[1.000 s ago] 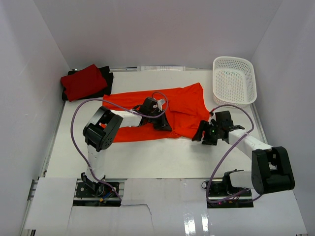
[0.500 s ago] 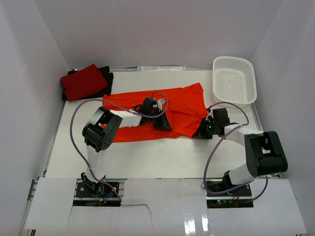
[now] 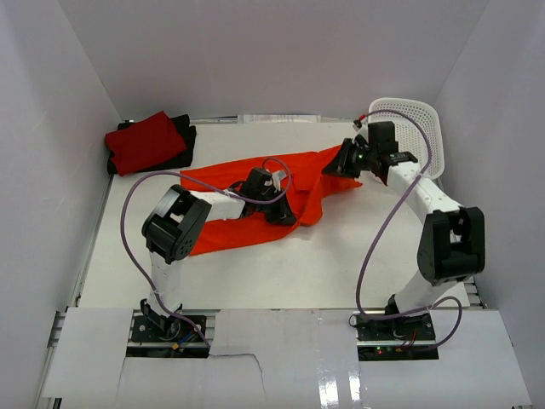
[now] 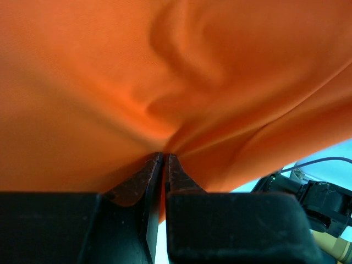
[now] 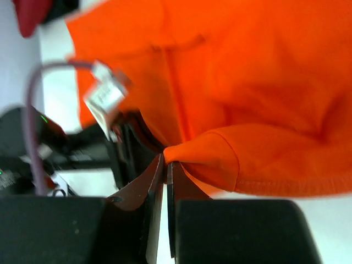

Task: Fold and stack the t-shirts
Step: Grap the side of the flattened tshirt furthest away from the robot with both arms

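Right gripper (image 5: 165, 160) just clamped orange shirt (image 3: 223, 234) hem, hauled it to upper right; left gripper (image 4: 165, 158) pinches shirt middle; fold underway.

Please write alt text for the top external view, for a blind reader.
Two robot arms pinch an orange t-shirt: left gripper near its middle, right gripper at its right end. A crimson t-shirt lies on a black t-shirt far left; a white basket stands far right.

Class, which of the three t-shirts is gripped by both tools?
The orange t-shirt, spread mid-table; the red t-shirt lies folded on the black t-shirt in the far-left corner, untouched.
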`<state>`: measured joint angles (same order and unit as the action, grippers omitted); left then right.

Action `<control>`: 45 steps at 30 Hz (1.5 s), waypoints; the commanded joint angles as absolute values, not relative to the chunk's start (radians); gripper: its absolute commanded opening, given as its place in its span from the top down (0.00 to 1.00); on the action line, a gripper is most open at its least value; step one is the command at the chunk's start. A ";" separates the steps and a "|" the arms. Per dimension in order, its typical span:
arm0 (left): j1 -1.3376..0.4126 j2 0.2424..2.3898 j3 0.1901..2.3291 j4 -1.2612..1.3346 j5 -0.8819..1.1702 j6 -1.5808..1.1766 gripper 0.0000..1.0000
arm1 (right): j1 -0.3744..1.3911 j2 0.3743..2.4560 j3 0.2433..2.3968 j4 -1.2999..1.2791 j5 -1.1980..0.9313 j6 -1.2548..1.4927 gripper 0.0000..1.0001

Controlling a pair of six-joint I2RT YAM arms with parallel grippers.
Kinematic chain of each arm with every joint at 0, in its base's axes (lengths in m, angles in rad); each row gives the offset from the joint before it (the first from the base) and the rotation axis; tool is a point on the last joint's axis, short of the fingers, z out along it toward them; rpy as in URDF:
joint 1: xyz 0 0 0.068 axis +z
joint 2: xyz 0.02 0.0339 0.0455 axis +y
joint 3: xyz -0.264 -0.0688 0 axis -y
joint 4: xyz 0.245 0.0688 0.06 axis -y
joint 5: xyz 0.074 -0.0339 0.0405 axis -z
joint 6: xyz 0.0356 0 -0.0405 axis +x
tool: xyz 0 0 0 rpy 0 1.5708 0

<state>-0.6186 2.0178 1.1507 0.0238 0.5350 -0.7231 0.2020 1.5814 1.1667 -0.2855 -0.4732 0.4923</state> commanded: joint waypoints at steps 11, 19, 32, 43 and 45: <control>-0.627 1.953 1.150 0.008 0.537 -0.716 0.82 | 0.239 2.016 1.505 -0.189 -0.457 0.408 0.21; -0.629 1.982 1.157 0.015 0.551 -0.718 0.82 | 0.244 1.691 1.246 -0.134 -0.310 0.319 0.20; -0.632 1.974 1.147 0.012 0.546 -0.707 0.82 | 0.239 1.762 1.313 -0.290 -0.192 0.284 0.60; -0.632 1.957 1.152 -0.026 0.522 -0.690 0.82 | 0.216 1.914 1.419 -0.353 -0.224 0.331 0.58; -0.632 1.959 1.152 -0.026 0.522 -0.690 0.82 | 0.215 1.917 1.414 -0.353 -0.219 0.337 0.58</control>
<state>-0.6250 2.0144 1.1507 -0.0196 0.5304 -0.7071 0.2195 1.9148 1.3781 -0.3401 -0.2226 0.3222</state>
